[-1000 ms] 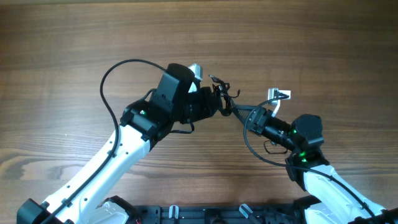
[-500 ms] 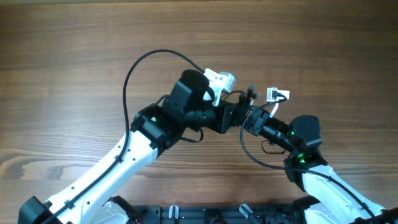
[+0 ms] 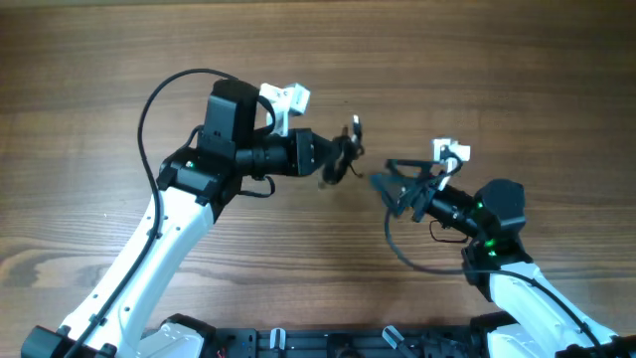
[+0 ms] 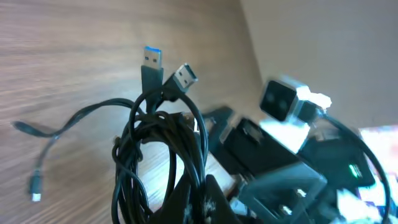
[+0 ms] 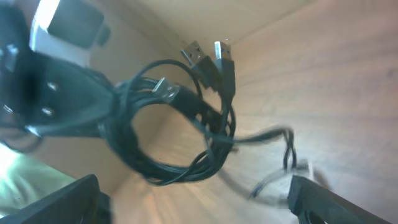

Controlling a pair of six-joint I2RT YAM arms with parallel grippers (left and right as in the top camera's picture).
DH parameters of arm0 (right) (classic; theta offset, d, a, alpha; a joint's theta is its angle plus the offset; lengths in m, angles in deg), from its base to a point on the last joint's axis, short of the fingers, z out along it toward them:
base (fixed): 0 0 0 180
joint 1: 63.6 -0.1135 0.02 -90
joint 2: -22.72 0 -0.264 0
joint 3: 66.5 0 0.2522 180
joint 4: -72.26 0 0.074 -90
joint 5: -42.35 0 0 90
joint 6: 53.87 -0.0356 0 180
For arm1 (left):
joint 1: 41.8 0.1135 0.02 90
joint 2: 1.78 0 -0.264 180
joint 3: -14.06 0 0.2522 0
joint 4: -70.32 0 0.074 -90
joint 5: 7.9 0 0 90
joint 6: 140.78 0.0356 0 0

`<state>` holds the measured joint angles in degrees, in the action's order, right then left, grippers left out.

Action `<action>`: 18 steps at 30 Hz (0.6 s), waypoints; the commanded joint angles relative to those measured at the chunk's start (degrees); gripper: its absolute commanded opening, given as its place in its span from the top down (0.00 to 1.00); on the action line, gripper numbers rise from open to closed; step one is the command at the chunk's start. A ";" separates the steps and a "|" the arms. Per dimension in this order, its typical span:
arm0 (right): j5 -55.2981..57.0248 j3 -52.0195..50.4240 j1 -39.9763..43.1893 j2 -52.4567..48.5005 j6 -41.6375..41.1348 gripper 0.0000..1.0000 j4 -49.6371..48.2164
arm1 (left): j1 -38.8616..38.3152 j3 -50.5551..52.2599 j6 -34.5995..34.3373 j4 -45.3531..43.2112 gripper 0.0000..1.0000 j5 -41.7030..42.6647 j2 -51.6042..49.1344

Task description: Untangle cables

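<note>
Overhead: wooden bench [image 3: 99, 80] fills the frame. The left arm [image 3: 179, 229] reaches up from the lower left corner and bends right. The right arm [image 3: 492, 214] comes in from the lower right and points left. The two arm tips are near each other but apart.

A thick black lead [image 3: 159, 109] arcs over the left arm. A similar loop [image 3: 407, 249] sags beside the right arm. Both belong to the arms and are not part of the bundle.

Left jaws: closed on the cable bundle [image 3: 345, 159], gripping it low on its coil. In the left wrist view the bundle [image 4: 158, 155] stands up from the jaws as several black loops wound together. We cannot tell whether it touches the bench.

Right jaws: spread wide, holding nothing. In the right wrist view the two fingers sit at the bottom corners of the frame. The bundle [image 5: 174, 124] hangs well ahead of them, untouched.

One loose strand [image 4: 62, 127] leaves the side of the bundle and trails out over the wood. We also see it blurred in the right wrist view [image 5: 273, 140].

Two USB plugs [image 4: 152, 62] stick out of the top of the bundle side by side, one with a blue insert. From the right wrist they show as a pair [image 5: 225, 53].

A small plug [image 4: 36, 186] ends the loose strand.
</note>
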<state>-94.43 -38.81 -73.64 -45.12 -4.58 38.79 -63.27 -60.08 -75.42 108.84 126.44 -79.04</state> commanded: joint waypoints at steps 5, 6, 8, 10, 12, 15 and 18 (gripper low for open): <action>-7.32 -0.17 0.15 -0.33 16.74 0.01 -1.95 | -1.84 -0.59 12.50 0.31 0.96 21.20 1.07; -7.30 -0.17 0.15 -0.33 16.72 0.02 -2.73 | -3.39 -0.59 12.48 0.79 0.96 21.27 1.07; -7.78 -0.17 0.15 -0.33 16.09 0.09 -3.52 | -5.11 -0.59 12.50 1.27 0.96 21.24 1.07; -11.13 -0.17 0.15 -0.33 16.04 0.25 -4.96 | -6.56 -0.59 12.50 1.36 0.96 21.22 1.07; -11.50 -0.17 0.17 -0.33 15.08 0.64 -5.51 | -7.19 -0.59 12.50 1.40 0.94 21.14 1.07; -7.08 -0.17 0.17 -0.33 12.07 0.96 -4.04 | -6.93 -0.59 12.46 1.73 0.88 16.13 1.07; 0.68 -0.17 0.17 -0.33 0.55 0.96 -1.18 | -6.86 -0.59 12.20 1.88 0.41 4.68 1.07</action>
<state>-103.00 -38.96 -73.93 -45.20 7.05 36.19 -69.91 -60.08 -63.94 110.26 140.91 -79.04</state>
